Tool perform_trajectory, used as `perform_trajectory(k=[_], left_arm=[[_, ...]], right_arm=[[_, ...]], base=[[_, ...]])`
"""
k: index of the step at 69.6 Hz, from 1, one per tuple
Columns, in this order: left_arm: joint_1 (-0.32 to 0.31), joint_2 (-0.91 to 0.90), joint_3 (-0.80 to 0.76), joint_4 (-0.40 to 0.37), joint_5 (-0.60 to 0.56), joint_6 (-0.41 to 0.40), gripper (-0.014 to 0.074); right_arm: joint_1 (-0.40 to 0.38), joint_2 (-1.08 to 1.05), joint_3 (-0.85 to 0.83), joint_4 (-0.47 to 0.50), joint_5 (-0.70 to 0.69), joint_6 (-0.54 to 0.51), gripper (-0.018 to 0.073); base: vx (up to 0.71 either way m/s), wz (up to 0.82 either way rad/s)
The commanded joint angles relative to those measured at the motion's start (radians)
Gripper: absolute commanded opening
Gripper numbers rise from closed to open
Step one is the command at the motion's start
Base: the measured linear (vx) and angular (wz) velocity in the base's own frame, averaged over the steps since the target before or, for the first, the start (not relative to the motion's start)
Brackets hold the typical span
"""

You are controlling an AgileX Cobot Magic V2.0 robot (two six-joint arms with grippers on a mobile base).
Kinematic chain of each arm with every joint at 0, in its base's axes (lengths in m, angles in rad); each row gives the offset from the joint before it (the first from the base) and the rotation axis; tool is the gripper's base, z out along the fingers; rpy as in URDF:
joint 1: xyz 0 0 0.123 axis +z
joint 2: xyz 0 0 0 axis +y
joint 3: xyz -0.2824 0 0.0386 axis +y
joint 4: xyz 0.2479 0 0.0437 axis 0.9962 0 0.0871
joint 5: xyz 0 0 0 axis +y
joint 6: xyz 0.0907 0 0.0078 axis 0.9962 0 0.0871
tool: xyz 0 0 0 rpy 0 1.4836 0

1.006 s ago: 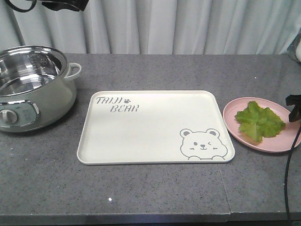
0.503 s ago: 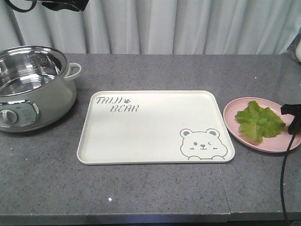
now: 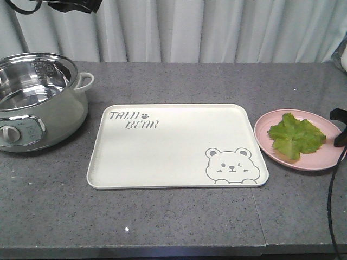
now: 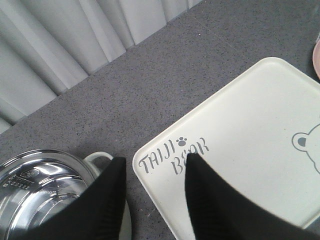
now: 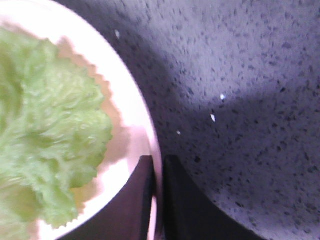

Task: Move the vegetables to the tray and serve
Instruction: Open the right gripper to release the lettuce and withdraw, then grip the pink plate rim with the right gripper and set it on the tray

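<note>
Right wrist view: right gripper is narrowed down to a slit with the rim of the pink plate between the fingers. It looks clamped on the rim, not on the leaf. Lettuce lies on the plate at 9 o'clock from the fingertips, close but not touching them.

Front view: that gripper sits at 3 o'clock on the plate edge, with its black cable hanging down toward 6 o'clock. The leaf is mid-plate, lying flat, all inside the rim. The plate sits just beside the tray, at its 3 o'clock, touching it. Nothing is on the tray yet, so the transfer is not done.

Left wrist view: left gripper is partly open, holds nothing, and hangs over the tray's lettered corner. The pot is at 9 o'clock from the tray and well apart from the plate.

Handling, my read:
- The leaf is very light, limp and crinkly, and tears or bruises under a hard pinch. It may cling if damp.
- The ruffled edge will rip, so pinch the thicker middle of the leaf with a shallow, soft close.
- If the plate is tipped instead, the plate is stiff and smooth, so the leaf should slide. The rim grip is thin and off-centre, so the plate could swing or slip.

Count: 1 lettuce leaf, 1 plate, 1 tray, 1 pot, 2 grippers.
</note>
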Motion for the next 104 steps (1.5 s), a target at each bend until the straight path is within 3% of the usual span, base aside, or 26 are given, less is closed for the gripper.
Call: perform_trajectory(k=[1,17,32,40,49,65,76,92,104], left_arm=[[0.000,-0.035,-0.026,0.001,-0.031,-0.010,0.0272],[0.000,-0.035,-0.026,0.001,-0.035,-0.010,0.0272],[0.000,-0.035,-0.026,0.001,-0.036,-0.010,0.0272],[0.000,-0.035,-0.026,0.001,-0.036,-0.010,0.0272],[0.000,-0.035,-0.026,0.001,-0.029,-0.010,0.0272],[0.000,-0.035,-0.026,0.001,-0.026,-0.010,0.0272],[0.000,-0.035,-0.026,0.001,-0.026,-0.011,0.0272],[0.000,-0.035,-0.026,0.001,-0.026,-0.011,0.0272],[0.000,-0.035,-0.026,0.001,-0.026,-0.011,0.0272]], right_arm=[[-0.033,-0.063,-0.024,0.110,-0.011,-0.057,-0.0006],[-0.063,-0.112,-0.024,0.170,-0.022,-0.121,-0.0006],[-0.043,-0.133,-0.083,0.339,0.079,-0.207,-0.0006],[0.024,-0.133,-0.156,0.371,0.121,-0.224,-0.0005],[0.170,-0.133,-0.232,0.371,0.100,-0.212,-0.0004],[0.442,-0.088,-0.262,0.350,-0.013,-0.181,-0.0004],[0.578,-0.011,-0.262,0.261,-0.069,-0.150,-0.0003],[0.670,0.057,-0.262,0.094,-0.104,-0.131,0.0040],[0.682,0.064,-0.262,0.037,-0.125,-0.127,0.0221]], base=[[0.00,0.00],[0.00,0.00],[0.00,0.00],[0.00,0.00],[0.00,0.00],[0.00,0.00],[0.00,0.00],[0.00,0.00],[0.00,0.00]])
